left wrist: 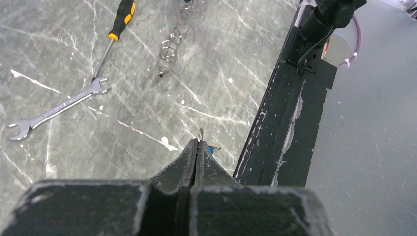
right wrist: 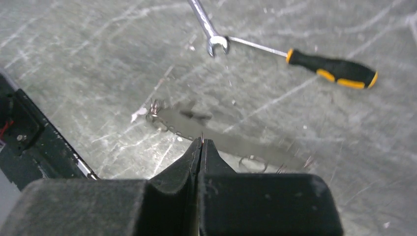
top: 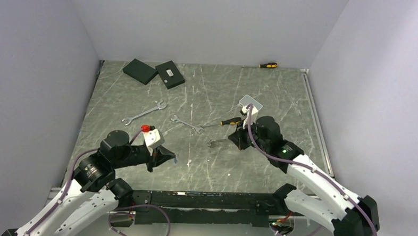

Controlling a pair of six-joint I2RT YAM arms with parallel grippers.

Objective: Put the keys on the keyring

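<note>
Two silver wrenches lie on the marble table: one point(top: 143, 113) at centre left, the other point(top: 187, 124) point(left wrist: 59, 108) point(right wrist: 209, 29) with its end by a screwdriver tip. The keyring point(top: 216, 143) point(left wrist: 172, 42) point(right wrist: 253, 162) looks like a loose grey wire coil hanging from my right gripper. My right gripper point(top: 233, 142) point(right wrist: 202, 141) stands over it, shut, with a thin wire poking up between its tips. My left gripper point(top: 173, 159) point(left wrist: 198, 142) hovers near the front rail, shut, apart from the wrenches. A tiny silver loop shows at its tips; I cannot tell whether it is pinched.
A yellow-and-black screwdriver point(top: 228, 120) point(left wrist: 120, 19) point(right wrist: 332, 69) lies between the second wrench and the right gripper. Another screwdriver point(top: 268, 64) rests at the back wall. Two black boxes point(top: 139, 71) point(top: 170, 74) sit at the back left. The black front rail point(left wrist: 280, 123) runs beside the left gripper.
</note>
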